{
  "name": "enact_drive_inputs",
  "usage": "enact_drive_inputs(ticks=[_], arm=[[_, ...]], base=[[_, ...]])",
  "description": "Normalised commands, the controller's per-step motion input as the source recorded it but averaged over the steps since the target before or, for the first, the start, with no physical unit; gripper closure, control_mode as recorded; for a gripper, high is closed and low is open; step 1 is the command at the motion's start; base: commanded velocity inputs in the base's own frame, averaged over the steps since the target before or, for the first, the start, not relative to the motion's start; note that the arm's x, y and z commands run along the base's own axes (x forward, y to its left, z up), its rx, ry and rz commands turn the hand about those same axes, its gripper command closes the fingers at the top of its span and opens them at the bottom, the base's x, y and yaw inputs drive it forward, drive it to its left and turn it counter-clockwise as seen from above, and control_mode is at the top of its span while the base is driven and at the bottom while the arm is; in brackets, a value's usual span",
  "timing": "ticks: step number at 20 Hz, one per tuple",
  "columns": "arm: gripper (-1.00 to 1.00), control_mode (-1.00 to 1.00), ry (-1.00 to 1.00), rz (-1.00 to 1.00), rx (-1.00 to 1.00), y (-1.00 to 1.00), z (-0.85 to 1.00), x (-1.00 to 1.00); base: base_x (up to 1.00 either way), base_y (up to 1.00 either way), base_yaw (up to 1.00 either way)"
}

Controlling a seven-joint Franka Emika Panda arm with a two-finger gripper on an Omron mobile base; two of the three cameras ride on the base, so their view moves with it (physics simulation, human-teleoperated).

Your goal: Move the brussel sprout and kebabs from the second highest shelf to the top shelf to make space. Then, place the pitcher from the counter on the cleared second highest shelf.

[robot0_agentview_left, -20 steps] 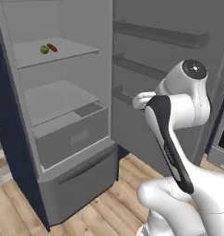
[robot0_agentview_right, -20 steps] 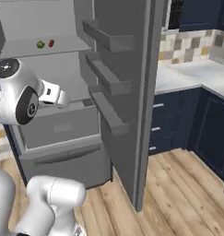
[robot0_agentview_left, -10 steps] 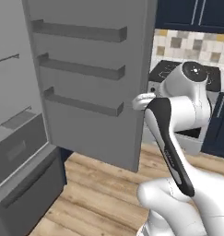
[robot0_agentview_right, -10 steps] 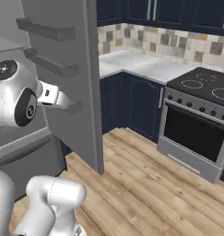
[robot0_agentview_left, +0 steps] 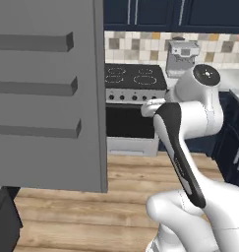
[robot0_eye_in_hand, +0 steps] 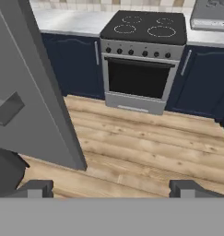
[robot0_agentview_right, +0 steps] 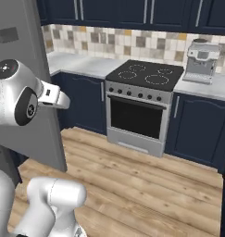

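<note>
No brussel sprout, kebabs or pitcher can be made out in the current views, so their places cannot be told from here. The gripper [robot0_eye_in_hand: 111, 186] is seen in the hand view with its two dark finger tips [robot0_eye_in_hand: 37, 188] set wide apart at the bottom corners; nothing is held between them and nothing is touched. Beyond them, bare wooden floor [robot0_eye_in_hand: 145, 152] is shown.

In the right base view the hand [robot0_agentview_right: 53, 95] is carried at chest height, just in front of the edge of the open grey fridge door [robot0_agentview_right: 44, 115]. In the left base view the door [robot0_agentview_left: 47, 93] is shown from the inside, with three door shelves [robot0_agentview_left: 35, 86] stacked one above another.

Further out, a stove with oven [robot0_agentview_right: 144, 104] is set between dark blue cabinets [robot0_agentview_right: 197, 129] under a pale counter [robot0_agentview_right: 74, 64], and a coffee machine [robot0_agentview_right: 202, 62] is placed on the counter just right of the stove.

Compared with half a second ago, both base views have swung further away from the fridge interior: the stove, then at the picture's edge, is now near the middle, so the base has turned. The arm's pose is unchanged.
</note>
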Motion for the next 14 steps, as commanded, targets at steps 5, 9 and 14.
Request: enact_drive_inputs(ticks=[5, 9, 14], arm=[[-1.00, 1.00, 0.00, 0.00, 0.00, 0.00, 0.00, 0.00], [-1.00, 1.00, 0.00, 0.00, 0.00, 0.00, 0.00, 0.00], [-1.00, 1.00, 0.00, 0.00, 0.00, 0.00, 0.00, 0.00]], base=[[0.00, -0.58, -0.39], [0.38, -0.38, -0.07], [0.65, -0.36, 0.21]])
